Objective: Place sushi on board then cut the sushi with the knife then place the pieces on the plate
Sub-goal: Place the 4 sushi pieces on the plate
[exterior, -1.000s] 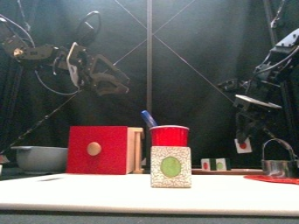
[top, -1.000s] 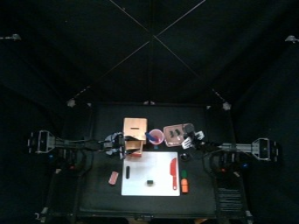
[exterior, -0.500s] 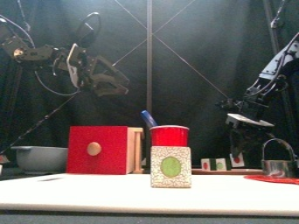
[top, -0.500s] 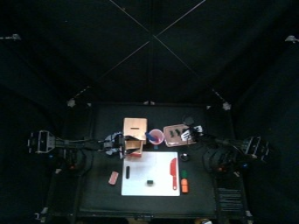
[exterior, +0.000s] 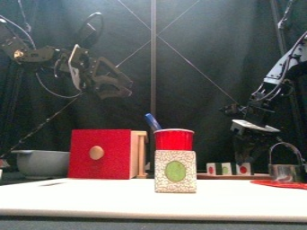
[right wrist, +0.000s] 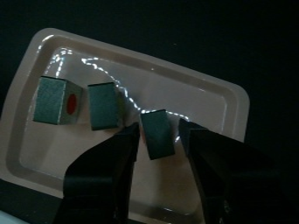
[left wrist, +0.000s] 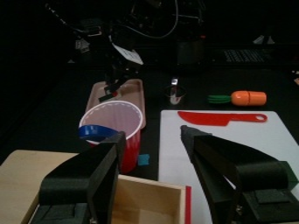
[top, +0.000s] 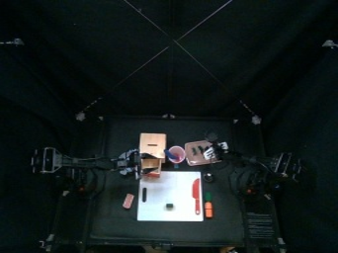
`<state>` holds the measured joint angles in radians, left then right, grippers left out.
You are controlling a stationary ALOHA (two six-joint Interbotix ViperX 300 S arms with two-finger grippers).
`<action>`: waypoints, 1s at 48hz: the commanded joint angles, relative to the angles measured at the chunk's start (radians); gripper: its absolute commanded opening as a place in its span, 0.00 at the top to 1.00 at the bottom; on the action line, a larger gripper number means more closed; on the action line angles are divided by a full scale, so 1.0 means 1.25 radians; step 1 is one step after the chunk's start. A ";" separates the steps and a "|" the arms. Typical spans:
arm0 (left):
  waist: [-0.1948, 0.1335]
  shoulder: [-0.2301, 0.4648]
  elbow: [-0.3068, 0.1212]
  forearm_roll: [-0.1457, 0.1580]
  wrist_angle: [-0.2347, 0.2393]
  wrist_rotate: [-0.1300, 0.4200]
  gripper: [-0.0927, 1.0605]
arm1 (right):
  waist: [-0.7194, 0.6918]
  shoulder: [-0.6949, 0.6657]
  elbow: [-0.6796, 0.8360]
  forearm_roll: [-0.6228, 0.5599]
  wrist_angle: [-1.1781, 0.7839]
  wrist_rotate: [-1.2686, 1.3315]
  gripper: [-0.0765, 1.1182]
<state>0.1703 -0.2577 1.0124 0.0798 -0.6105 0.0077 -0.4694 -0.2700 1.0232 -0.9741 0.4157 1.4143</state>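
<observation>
Where tray (right wrist: 216, 94) lies, three sushi pieces (right wrist: 100, 107)

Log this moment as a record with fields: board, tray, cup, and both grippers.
board: white cutting board holds one sushi piece and the red knife
tray: pink tray holds three sushi pieces
cup: red cup holds the blue knife
right gripper: open, empty, above the tray
left gripper: open, empty, raised beside the wooden box
</observation>
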 commanded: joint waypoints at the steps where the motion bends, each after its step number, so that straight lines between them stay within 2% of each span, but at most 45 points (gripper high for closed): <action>1: -0.001 -0.006 -0.011 0.000 -0.005 0.000 0.15 | 0.082 -0.077 -0.018 0.018 0.025 0.001 0.28; 6: 0.001 -0.007 -0.012 0.001 -0.006 0.000 0.15 | 0.227 -0.140 -0.027 0.043 0.001 0.001 0.28; 11: 0.004 -0.005 -0.017 0.001 -0.006 0.001 0.15 | 0.351 -0.128 -0.047 0.025 -0.085 -0.001 0.28; 17: 0.004 0.002 -0.026 0.005 -0.005 0.001 0.15 | 0.458 -0.023 -0.086 -0.048 -0.185 0.000 0.28; 25: -0.001 0.009 -0.027 0.002 -0.006 0.000 0.15 | 0.549 0.137 -0.216 -0.063 -0.244 0.001 0.28; 32: -0.001 0.011 -0.037 0.002 -0.006 0.000 0.15 | 0.596 0.236 -0.312 -0.081 -0.269 0.001 0.28; 48: -0.002 0.012 -0.043 0.001 -0.006 0.000 0.15 | 0.595 0.309 -0.360 -0.098 -0.281 0.000 0.28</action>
<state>0.1687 -0.2393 0.9817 0.0828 -0.6105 0.0077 0.2777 0.1335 0.5998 -1.0891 0.0690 1.4143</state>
